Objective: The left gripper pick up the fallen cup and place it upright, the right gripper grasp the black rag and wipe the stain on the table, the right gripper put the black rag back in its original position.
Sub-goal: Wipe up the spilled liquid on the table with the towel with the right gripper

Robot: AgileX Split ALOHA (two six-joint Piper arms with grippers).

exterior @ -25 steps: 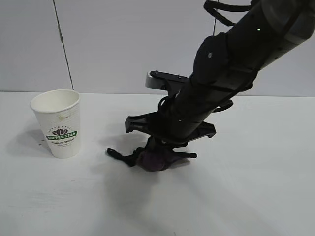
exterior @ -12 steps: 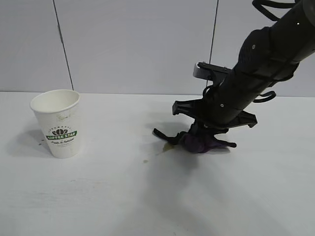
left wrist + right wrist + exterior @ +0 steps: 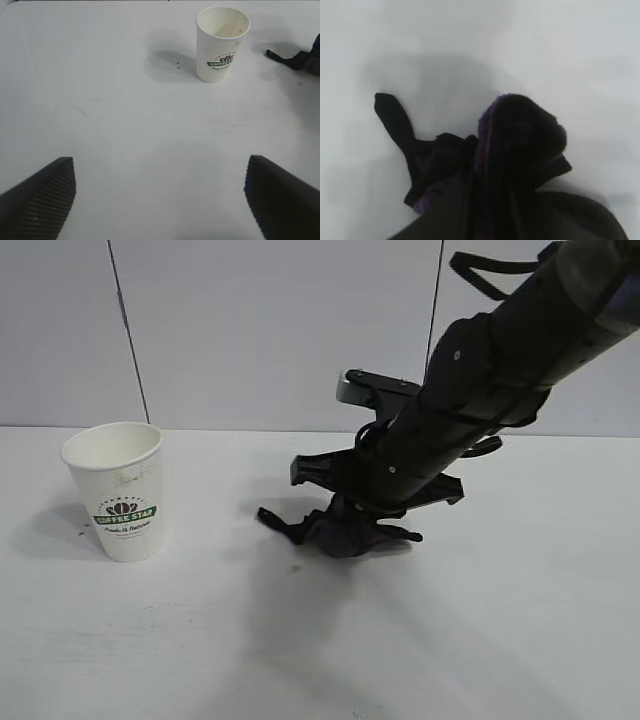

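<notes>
The right gripper point(image 3: 348, 525) is clamped on the black rag point(image 3: 340, 535) and presses the bunched cloth onto the desk point(image 3: 520, 620), near the middle of the exterior view. Half a second ago it stood farther to that view's right, with an olive smear showing on the desk just beside the rag's trailing edge; now the rag has swept back toward the cup and covers that patch, though a small faint spot of the stain still shows in front of the rag. A second ago the rag lay farther toward the cup still, so this looks like back-and-forth wiping. I judge the wiping step to be well under way; whether the rest of the mark is gone cannot be told until the rag lifts, and returning the rag is not yet done.

The cup point(image 3: 118, 490) stands upright, well apart from the rag, so its step looks finished. The left gripper point(image 3: 160, 195) hangs wide open and empty over bare desk, facing the cup from a distance.

Count: two grippers, one rag, one cup, one faint stain spot.
</notes>
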